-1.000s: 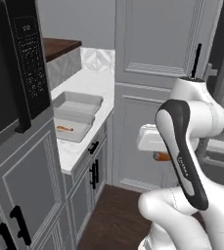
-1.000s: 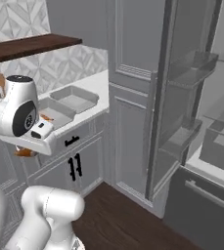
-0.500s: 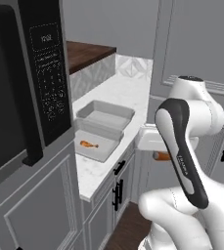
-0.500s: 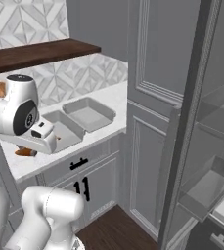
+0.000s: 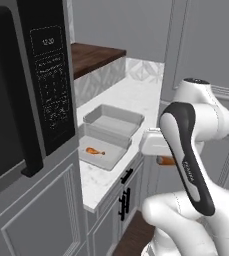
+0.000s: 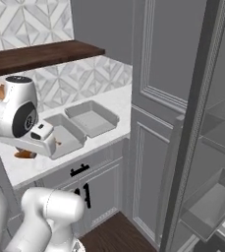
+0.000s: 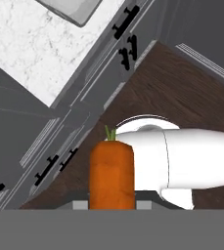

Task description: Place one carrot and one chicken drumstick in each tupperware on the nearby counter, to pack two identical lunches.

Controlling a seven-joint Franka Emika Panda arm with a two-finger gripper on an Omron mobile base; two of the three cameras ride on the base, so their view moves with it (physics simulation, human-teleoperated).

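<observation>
Two light-grey tupperware trays sit side by side on the white counter [image 5: 136, 97]. The nearer tupperware [image 5: 111, 159] holds a chicken drumstick [image 5: 94, 151]; the farther tupperware [image 5: 115, 119] looks bare. In the right base view they are the near tray [image 6: 72, 132] and the far tray [image 6: 92, 118]. My gripper [image 5: 164, 160] hangs off the counter's front edge, over the floor, shut on an orange carrot [image 7: 111, 173]. The carrot [image 6: 24, 154] pokes out under the hand. A tray corner [image 7: 69, 9] shows at the hand view's top.
A black microwave [image 5: 21, 85] juts out at the left, close to the trays. A dark wooden top [image 5: 93, 55] lies behind the counter. A tall grey cabinet [image 6: 153, 98] and an open fridge door [image 6: 202, 147] stand to the right. Dark wood floor [image 7: 182, 83] lies below.
The whole picture has shifted as the base drove: the counter and trays now sit closer and more central. The arm keeps its pose with the carrot still gripped.
</observation>
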